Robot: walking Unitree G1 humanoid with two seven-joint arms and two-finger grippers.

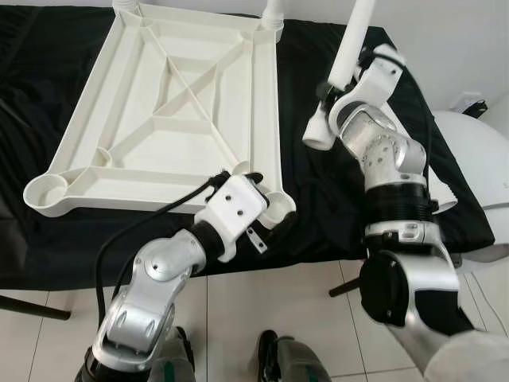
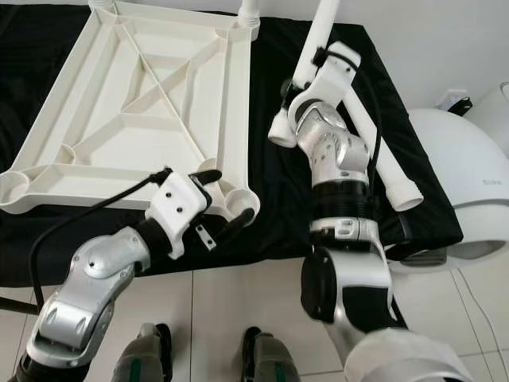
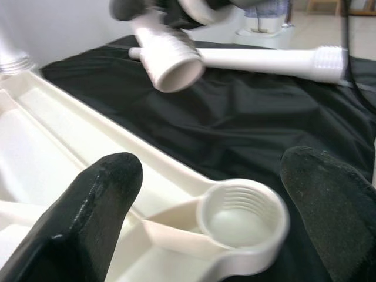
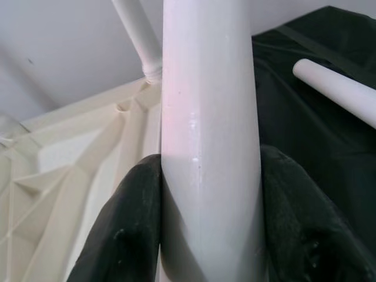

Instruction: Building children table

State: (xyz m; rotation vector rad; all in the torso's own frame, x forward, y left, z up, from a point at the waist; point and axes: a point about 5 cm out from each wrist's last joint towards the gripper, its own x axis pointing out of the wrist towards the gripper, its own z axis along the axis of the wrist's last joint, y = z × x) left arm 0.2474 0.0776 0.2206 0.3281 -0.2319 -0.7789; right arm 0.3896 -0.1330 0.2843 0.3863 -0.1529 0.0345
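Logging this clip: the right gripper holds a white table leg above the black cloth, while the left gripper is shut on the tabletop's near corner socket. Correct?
Not quite. The left gripper is open, its fingers standing either side of the corner socket without touching it, as the left wrist view shows. The right gripper does hold the table leg above the black cloth.

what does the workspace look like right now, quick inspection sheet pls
surface: black cloth over a low platform, white tile floor below
job's things: white tabletop upside down, near-right corner socket empty; two legs fitted at far corners; spare leg lying on the cloth
clutter: nothing seen
grippers: left gripper open around the socket; right gripper shut on a held leg
cables: black cable along the left arm
surroundings: white rounded appliance at right, pale wall
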